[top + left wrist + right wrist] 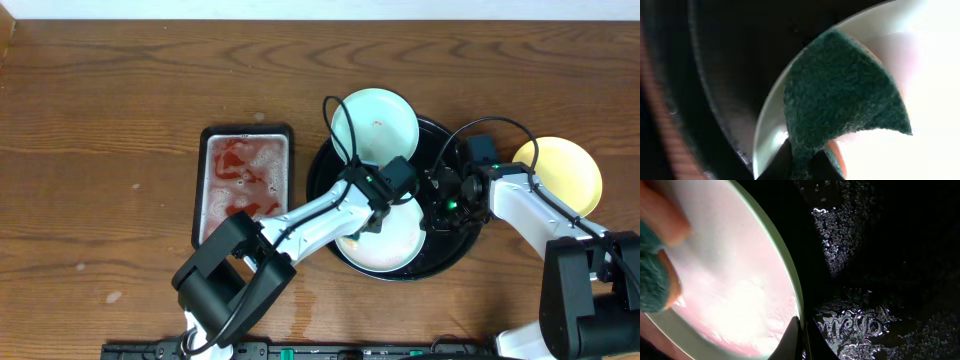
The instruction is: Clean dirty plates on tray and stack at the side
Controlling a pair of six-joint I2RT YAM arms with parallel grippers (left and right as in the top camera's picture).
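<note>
The left pincer (801,162) is clamped tight on a green scouring pad (840,95), which presses onto the white plate (385,245) lying in the black tray (432,138). The right pincer (801,339) is nearly closed, pinching that plate's rim; the plate shows a pinkish film. The pale blue plate (372,125) leans on the tray's far rim. The pale yellow plate (560,170) sits on the worktop (100,120) just beside the tray.

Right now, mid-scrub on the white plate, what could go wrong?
1. The right gripper pinches only the rim of the white plate; pressure from the scouring pad in the left gripper could twist it loose on the wet tray.
2. The pale blue plate overhangs the tray's rim beside the left arm; a wide stroke might knock it off.
</note>
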